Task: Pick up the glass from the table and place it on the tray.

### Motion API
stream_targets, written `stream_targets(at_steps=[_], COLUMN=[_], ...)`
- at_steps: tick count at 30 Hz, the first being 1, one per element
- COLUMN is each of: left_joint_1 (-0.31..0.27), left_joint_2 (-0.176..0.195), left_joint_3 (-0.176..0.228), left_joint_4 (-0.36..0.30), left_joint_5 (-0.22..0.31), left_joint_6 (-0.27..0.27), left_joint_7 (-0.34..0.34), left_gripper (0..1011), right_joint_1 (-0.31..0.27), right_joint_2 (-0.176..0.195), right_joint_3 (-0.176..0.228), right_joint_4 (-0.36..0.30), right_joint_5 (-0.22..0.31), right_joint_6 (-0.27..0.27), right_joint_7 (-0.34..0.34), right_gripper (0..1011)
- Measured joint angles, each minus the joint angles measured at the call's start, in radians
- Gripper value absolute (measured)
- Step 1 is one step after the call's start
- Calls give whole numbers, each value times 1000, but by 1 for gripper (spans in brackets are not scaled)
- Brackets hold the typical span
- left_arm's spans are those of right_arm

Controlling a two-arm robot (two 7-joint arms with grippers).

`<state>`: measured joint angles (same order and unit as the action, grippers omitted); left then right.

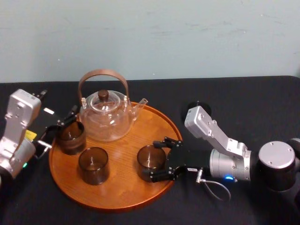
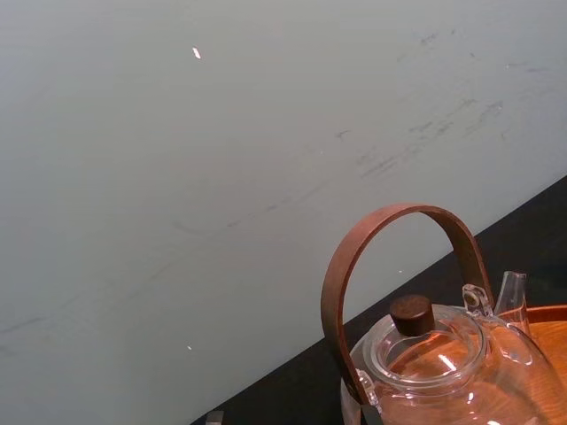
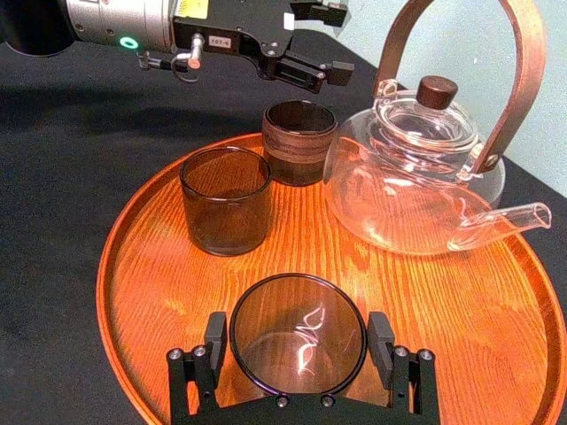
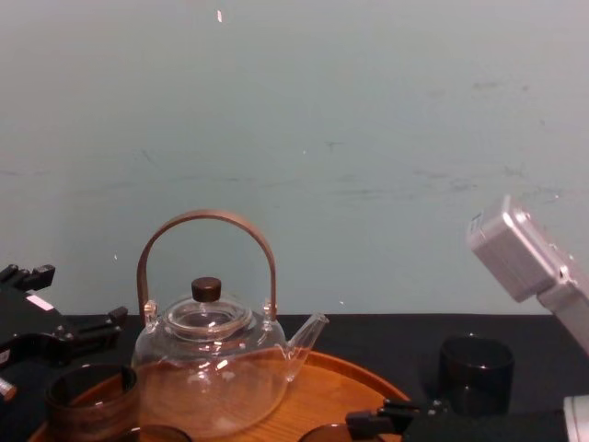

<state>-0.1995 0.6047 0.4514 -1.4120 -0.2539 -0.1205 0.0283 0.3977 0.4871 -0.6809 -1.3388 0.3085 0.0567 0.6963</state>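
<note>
1. Table [image 1: 262, 101]: black cloth, its far edge against a pale wall [image 4: 368, 138]. You had bare cloth left of the tray, in front of it, and a wider stretch to its right.

2. Left gripper [image 1: 63, 121]: hung over the tray's left rim, just above the banded glass. Its fingers were spread apart and held nothing.

3. Tray [image 1: 117, 190]: round, orange-brown wood with a low raised rim. You had open wood along its near edge and near the centre.

4. Banded glass [image 1: 71, 137]: dark, upright, at the tray's left, just beside the teapot.

5. Middle glass [image 1: 93, 165]: smoky, upright, nearer you than the banded glass and apart from it.

6. Teapot [image 1: 105, 119]: clear glass with a brown hoop handle and a dark knob. It stood at the back of the tray, spout pointing right toward the rim.

7. Glass [image 3: 298, 341]: short, straight-walled and smoky brown but see-through, with a thin dark rim. It was empty and upright. It stood on the tray's right side, close inside the rim, with open wood between it and the middle glass and teapot.

8. Right gripper [image 1: 154, 159]: reached in over the tray's right rim. Its fingers [image 3: 216, 345] were open on opposite sides of the glass.

9. Dark cup [image 4: 475, 373]: stood on the table right of the tray, well apart from the glass.
</note>
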Motion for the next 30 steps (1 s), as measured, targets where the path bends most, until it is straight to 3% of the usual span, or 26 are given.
stream_targets(at_steps=[13, 20, 30], left_joint_1=[0, 0, 0], left_joint_2=[0, 0, 0], left_joint_3=[0, 0, 0], left_joint_4=[0, 0, 0], left_joint_5=[0, 0, 0], left_joint_6=[0, 0, 0], left_joint_7=[0, 0, 0], left_gripper=[1001, 1001, 1002], right_joint_1=[-1, -31, -105], right_joint_2=[3, 41, 133], right_joint_3=[2, 26, 73], right_joint_4=[-4, -47, -139], right_joint_5=[5, 37, 91], right_joint_6=[-1, 0, 12], right_joint_7=[5, 20, 22], right_gripper=[1003, 1003, 1002])
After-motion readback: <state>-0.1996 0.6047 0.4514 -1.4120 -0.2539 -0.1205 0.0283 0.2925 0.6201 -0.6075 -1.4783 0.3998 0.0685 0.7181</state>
